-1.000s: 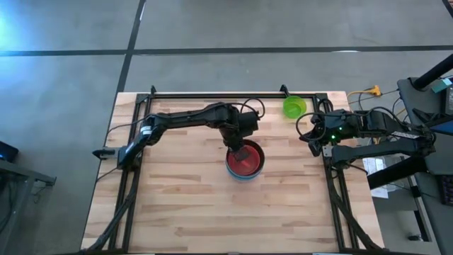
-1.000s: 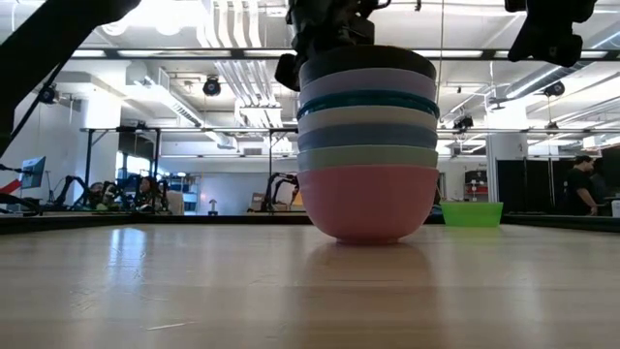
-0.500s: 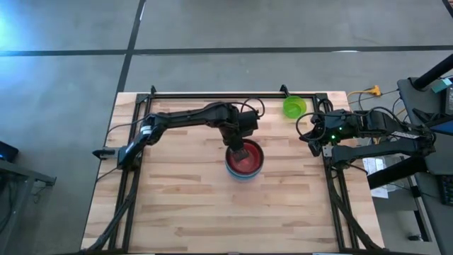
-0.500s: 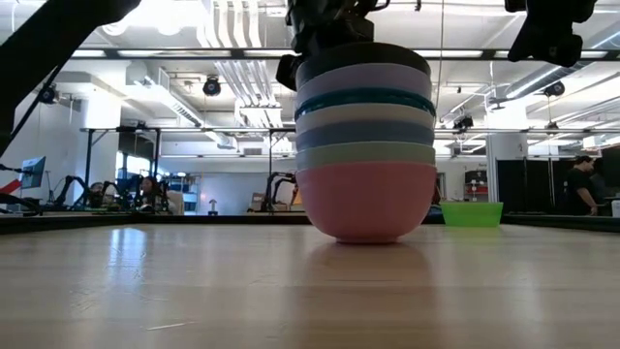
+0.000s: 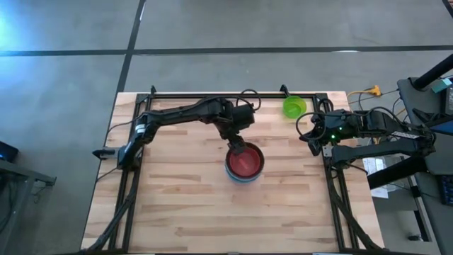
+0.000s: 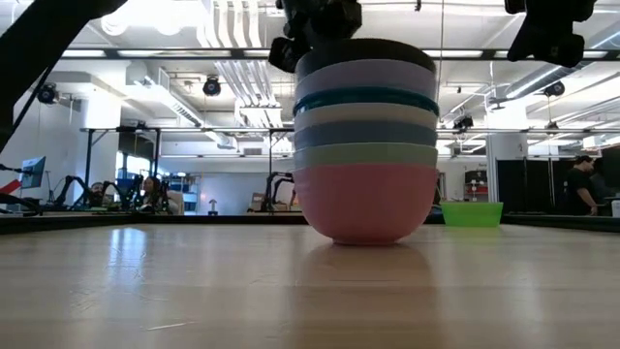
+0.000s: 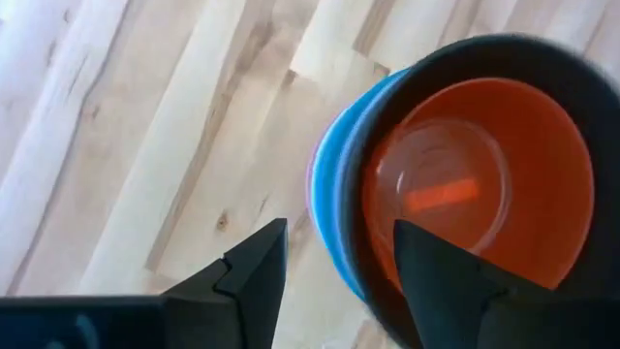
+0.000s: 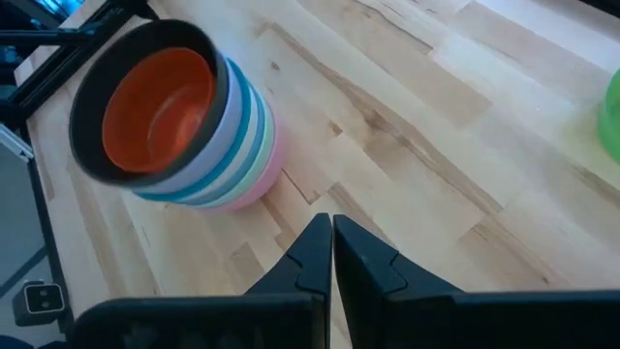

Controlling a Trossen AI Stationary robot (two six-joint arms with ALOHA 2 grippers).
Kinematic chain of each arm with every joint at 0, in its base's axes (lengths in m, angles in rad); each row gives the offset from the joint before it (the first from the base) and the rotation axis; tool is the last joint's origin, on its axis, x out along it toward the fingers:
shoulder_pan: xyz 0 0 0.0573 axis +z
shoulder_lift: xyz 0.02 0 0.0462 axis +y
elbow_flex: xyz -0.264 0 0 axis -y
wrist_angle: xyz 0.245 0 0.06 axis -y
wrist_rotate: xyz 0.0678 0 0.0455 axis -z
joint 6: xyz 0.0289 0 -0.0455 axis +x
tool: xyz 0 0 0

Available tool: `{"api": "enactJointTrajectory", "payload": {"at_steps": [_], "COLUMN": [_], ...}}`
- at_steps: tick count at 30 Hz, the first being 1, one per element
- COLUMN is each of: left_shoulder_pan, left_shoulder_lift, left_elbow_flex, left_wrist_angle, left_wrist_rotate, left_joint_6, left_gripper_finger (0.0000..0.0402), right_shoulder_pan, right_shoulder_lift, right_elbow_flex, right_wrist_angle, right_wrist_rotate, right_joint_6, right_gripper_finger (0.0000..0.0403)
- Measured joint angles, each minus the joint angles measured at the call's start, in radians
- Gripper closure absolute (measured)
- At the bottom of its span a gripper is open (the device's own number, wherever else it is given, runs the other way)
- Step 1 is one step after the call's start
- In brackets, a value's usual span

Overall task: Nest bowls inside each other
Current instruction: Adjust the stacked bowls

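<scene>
A stack of bowls (image 5: 245,163) stands mid-table, resting on the base of its pink bottom bowl (image 6: 366,202). A black bowl (image 8: 85,97) is the top one, with a red bowl (image 7: 475,184) nested inside it. My left gripper (image 7: 339,267) is open just above the stack's far-left rim (image 5: 236,146). One finger is over the red bowl's inside and the other is outside the rim. A lime green bowl (image 5: 294,107) sits on its base at the table's far right. My right gripper (image 8: 331,242) is shut and hovers near the right edge (image 5: 309,134), holding nothing.
A black metal frame (image 5: 212,94) runs along the table's far edge and down both sides. Bare wood lies in front of the stack (image 5: 233,212). Beyond the table are workbenches and a person (image 6: 584,184) standing at the far right.
My left gripper has opened and let go of the red bowl's rim. It has drawn back a little up and toward the table's far-left. The red bowl stays nested in the black top bowl.
</scene>
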Motion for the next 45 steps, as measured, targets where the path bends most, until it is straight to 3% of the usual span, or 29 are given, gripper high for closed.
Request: {"api": "enactJointTrajectory", "payload": {"at_steps": [10, 18, 22, 38, 45], "left_shoulder_pan": [-0.079, -0.208, -0.248, -0.283, -0.285], "left_shoulder_lift": [-0.089, -0.088, -0.086, -0.091, -0.101], "left_elbow_flex": [-0.015, -0.047, -0.104, -0.231, -0.222], "left_wrist_angle": [0.004, 0.037, 0.078, 0.099, 0.094], "left_wrist_rotate": [-0.005, -0.104, -0.136, -0.102, -0.101], "left_joint_6": [0.003, 0.077, -0.006, -0.107, -0.108], "left_gripper_finger": [0.0228, 0.0228, 0.0228, 0.0228, 0.0228], "right_shoulder_pan": [0.0, 0.0, 0.0, 0.0, 0.0], "right_shoulder_lift": [0.0, 0.0, 0.0, 0.0, 0.0], "right_elbow_flex": [0.0, -0.022, -0.029, -0.029, -0.029], "right_wrist_angle": [0.003, 0.041, 0.052, 0.051, 0.05], "right_wrist_rotate": [0.0, 0.016, 0.016, 0.011, 0.007], "right_joint_6": [0.008, 0.0, -0.004, -0.046, -0.046], "right_gripper_finger": [0.0394, 0.0394, 0.0394, 0.0394, 0.0394]}}
